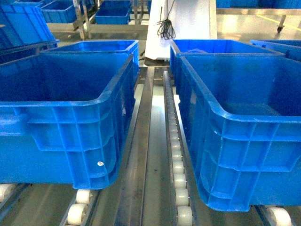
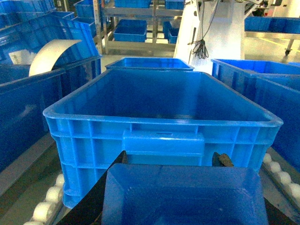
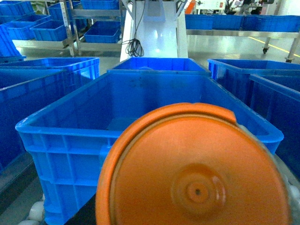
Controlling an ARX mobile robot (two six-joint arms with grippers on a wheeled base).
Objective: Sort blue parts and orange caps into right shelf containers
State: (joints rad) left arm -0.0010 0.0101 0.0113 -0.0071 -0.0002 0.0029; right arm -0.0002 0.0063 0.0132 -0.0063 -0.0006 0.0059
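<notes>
In the left wrist view a blue part (image 2: pixel 183 197), a rectangular tray-like piece, fills the bottom of the frame. My left gripper (image 2: pixel 172 159) is shut on it, with dark fingertips (image 2: pixel 224 160) showing at each far corner. Just beyond stands a large blue crate (image 2: pixel 164 124), one of the right shelf containers. In the right wrist view a round orange cap (image 3: pixel 197 178) covers the lower frame and hides the right gripper's fingers that carry it. It hangs in front of another blue crate (image 3: pixel 65 133). The head view shows two such crates (image 1: pixel 70 106) (image 1: pixel 225 115) and neither gripper.
The crates rest on roller rails (image 1: pixel 181 188) with a metal gap between the two lanes. More blue crates (image 1: pixel 99 46) (image 1: pixel 221 46) stand behind them. A white column with a black cable (image 1: pixel 165 26) rises at the back, and racks with blue bins (image 1: pixel 113 14) stand beyond.
</notes>
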